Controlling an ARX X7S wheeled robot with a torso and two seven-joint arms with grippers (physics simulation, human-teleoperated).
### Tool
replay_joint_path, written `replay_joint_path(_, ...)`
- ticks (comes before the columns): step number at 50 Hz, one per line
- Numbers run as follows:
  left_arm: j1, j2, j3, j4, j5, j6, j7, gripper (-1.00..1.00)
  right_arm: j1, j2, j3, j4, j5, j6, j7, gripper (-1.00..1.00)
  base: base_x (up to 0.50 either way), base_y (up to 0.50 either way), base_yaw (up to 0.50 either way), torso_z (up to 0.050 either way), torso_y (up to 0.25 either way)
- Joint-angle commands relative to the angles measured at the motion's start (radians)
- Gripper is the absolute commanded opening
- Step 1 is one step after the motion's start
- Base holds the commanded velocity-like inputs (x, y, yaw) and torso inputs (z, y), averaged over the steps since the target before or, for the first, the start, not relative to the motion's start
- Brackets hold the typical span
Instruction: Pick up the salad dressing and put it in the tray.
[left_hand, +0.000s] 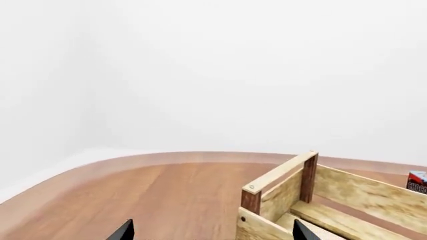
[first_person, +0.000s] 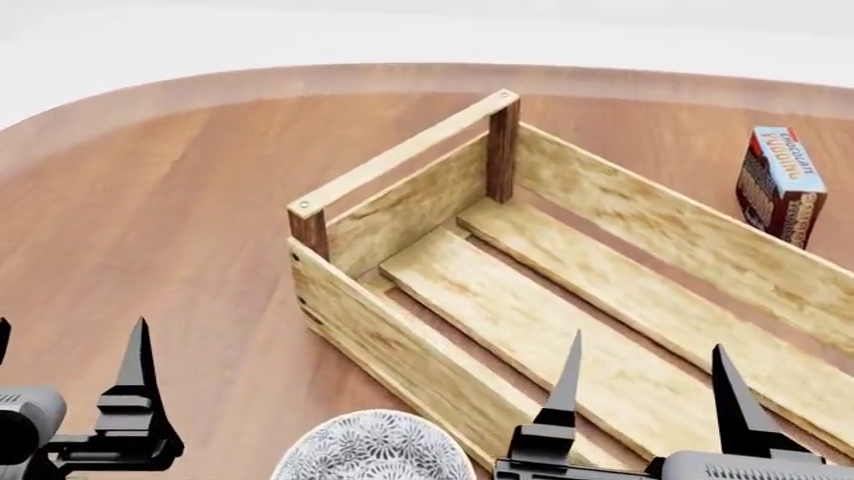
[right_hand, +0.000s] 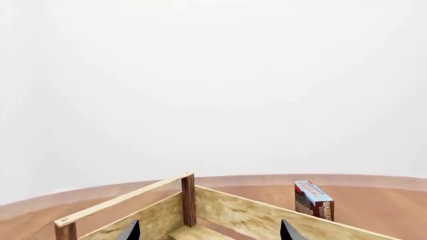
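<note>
- Nearest the head camera are my own two pincers; my right pincer (first_person: 647, 385) hangs above the near end of the tray (first_person: 400, 345), fingers spread and holding nothing; my left pincer (first_person: 67, 385) hovers over bare table (first_person: 174, 220), one finger in view and the other cut off at the frame edge, so it looks spread and empty but I cannot be certain.
- The salad dressing does not appear in any of the three views; I cannot tell where it stands, and that is the main trouble; reaching without finding it first risks closing on the wrong thing.
- The grey-white patterned bowl (first_person: 374, 450) sits just beside the tray's near wall, between my two pincers; a low sweep of either arm could knock it.
- The chocolate pudding box (first_person: 781, 185) stands upright beyond the tray's far wall, close to it; it is not my target, and a reach across the tray could topple it.
- The tray is empty, slats bare; its corner posts and top rail (first_person: 407, 150) stand above the side walls; a descending finger could catch on them and drag the tray along the table.
</note>
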Motion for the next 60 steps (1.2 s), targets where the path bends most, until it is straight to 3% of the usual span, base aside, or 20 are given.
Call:
replay_joint_path(1, 0.001, -0.005, 0.003, -0.003, -0.004, 0.007, -0.006, 1.0, -0.005, 0.01, -0.007, 0.005, 0.01, -0.025, -0.001, 1.0, 0.0, 0.0, 0.5, 0.0, 0.0)
replay_joint_path(60, 0.005, -0.028, 0.025, -0.024, -0.024, 0.034, -0.032, 1.0, -0.016, 0.048, -0.042, 0.011, 0.041, -0.056, -0.003, 1.0, 0.0, 0.0, 0.5, 0.0, 0.0)
